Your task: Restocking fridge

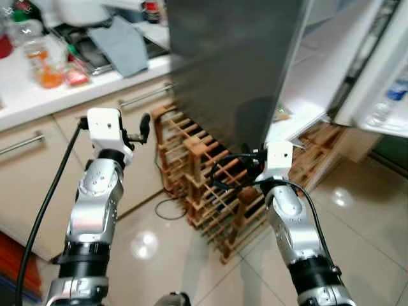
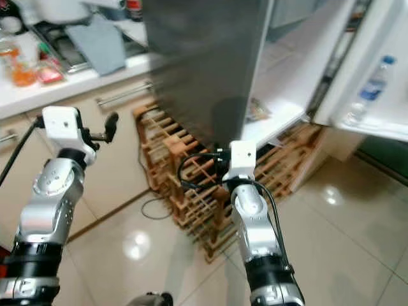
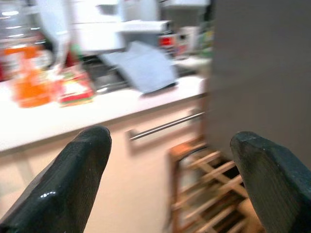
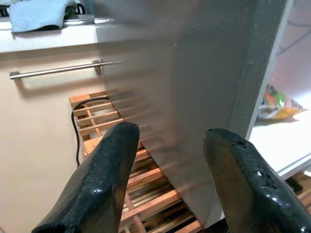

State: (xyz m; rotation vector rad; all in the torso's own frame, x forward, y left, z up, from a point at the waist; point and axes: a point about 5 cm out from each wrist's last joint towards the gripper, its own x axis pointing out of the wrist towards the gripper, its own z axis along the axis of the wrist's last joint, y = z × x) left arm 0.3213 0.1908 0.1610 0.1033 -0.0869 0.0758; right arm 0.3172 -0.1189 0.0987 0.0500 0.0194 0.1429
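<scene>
Fridge stands open; both pincers, left pincer and right pincer, are released and carry nothing. Fetching stock comes next, probably the orange bottle and red packet near the worktop's front edge.

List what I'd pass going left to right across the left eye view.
Orange bottle → left gripper → wooden wine rack → right gripper → open fridge door.

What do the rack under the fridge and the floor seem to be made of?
The rack looks like unpainted light wood: tan slats and posts in a lattice. The floor looks like glossy ceramic or stone tile: pale, with thin joint lines and bright light reflections. The exact material can't be told.
</scene>
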